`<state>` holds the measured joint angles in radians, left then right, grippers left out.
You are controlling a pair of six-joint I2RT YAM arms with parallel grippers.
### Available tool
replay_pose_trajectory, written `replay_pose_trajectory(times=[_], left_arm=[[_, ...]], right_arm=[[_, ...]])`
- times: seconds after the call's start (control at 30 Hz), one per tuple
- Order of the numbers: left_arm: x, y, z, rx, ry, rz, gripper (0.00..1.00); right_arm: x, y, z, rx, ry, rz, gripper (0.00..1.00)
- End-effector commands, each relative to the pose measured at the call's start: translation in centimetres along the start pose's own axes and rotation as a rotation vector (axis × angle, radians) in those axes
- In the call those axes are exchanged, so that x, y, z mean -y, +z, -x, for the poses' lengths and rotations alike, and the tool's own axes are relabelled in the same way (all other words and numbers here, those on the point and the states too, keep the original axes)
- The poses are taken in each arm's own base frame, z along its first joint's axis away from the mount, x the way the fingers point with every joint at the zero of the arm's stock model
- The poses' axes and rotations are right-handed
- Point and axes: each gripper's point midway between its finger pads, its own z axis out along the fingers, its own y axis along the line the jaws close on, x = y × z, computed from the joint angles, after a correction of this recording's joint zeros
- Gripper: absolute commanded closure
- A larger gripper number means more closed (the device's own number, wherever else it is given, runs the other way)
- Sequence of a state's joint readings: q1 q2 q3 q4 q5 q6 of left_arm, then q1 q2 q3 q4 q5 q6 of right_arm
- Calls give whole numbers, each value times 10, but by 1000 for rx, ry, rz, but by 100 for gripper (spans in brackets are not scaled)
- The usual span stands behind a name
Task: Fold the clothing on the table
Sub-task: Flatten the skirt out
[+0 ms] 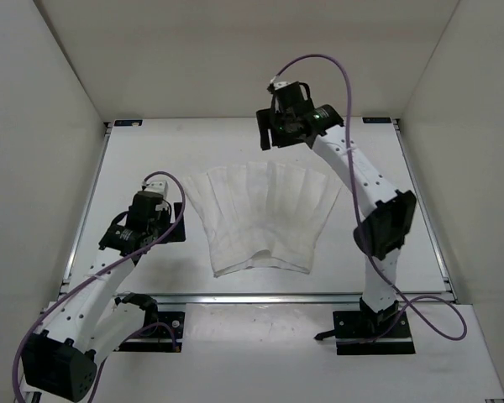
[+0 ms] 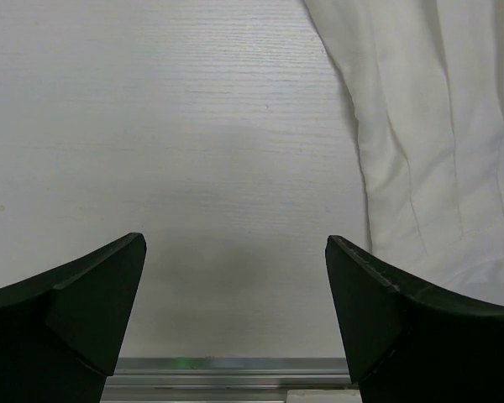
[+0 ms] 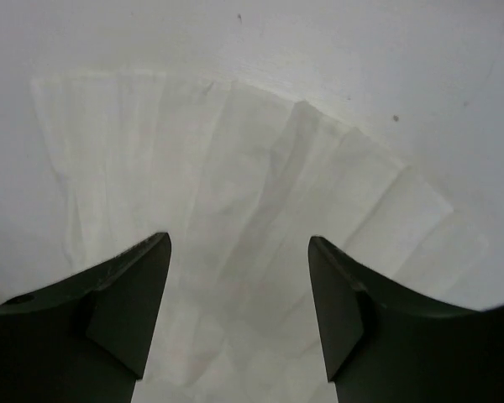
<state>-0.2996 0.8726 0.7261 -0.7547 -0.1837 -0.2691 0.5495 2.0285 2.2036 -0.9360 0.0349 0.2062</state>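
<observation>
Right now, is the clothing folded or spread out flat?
Spread out flat. The clothing lies on the table with its whole fan shape showing, wide edge far, narrow edge near; no fold is visible.

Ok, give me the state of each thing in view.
clothing: spread flat, unfolded, not held.
left hand: open, empty, over bare table beside the clothing.
right hand: open, empty, raised clear of the clothing.

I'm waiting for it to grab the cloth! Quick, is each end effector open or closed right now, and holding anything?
Left end effector: open, holding nothing, over the table beside the clothing.
Right end effector: open, holding nothing.
</observation>
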Motion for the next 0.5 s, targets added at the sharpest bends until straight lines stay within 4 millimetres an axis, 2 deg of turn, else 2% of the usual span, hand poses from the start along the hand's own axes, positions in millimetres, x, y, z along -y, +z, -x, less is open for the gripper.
replay_pose_trajectory(times=[0.0, 0.07, 0.1, 0.13, 0.23, 0.27, 0.3, 0.37, 0.4, 0.43, 0.47], left_arm=[[0, 2, 3, 12, 5, 18, 1], [3, 0, 5, 30, 7, 1, 1], [6, -1, 4, 35, 15, -17, 2], [10, -4, 7, 53, 20, -37, 2], [19, -9, 9, 81, 50, -88, 2], [27, -10, 10, 87, 59, -134, 11], [31, -13, 11, 91, 79, -181, 25], [42, -17, 15, 88, 75, -253, 36], [49, -18, 14, 67, 57, -283, 33], [57, -17, 12, 47, 62, -305, 25], [62, -16, 9, 28, 68, -314, 22]], right_arm=[[16, -18, -34, -8, -24, -86, 36], [29, -25, -56, -26, 9, -84, 35], [31, -38, -57, -5, 29, -70, 36], [41, -31, -79, -46, 52, -79, 36], [52, -49, -116, -74, 85, -76, 36], [56, -55, -133, -94, 97, -82, 36], [56, -64, -140, -93, 106, -75, 36], [64, -65, -181, -153, 166, -60, 37], [58, -76, -184, -131, 196, -12, 37], [61, -73, -209, -171, 226, 3, 38], [69, -75, -227, -175, 262, -2, 38]])
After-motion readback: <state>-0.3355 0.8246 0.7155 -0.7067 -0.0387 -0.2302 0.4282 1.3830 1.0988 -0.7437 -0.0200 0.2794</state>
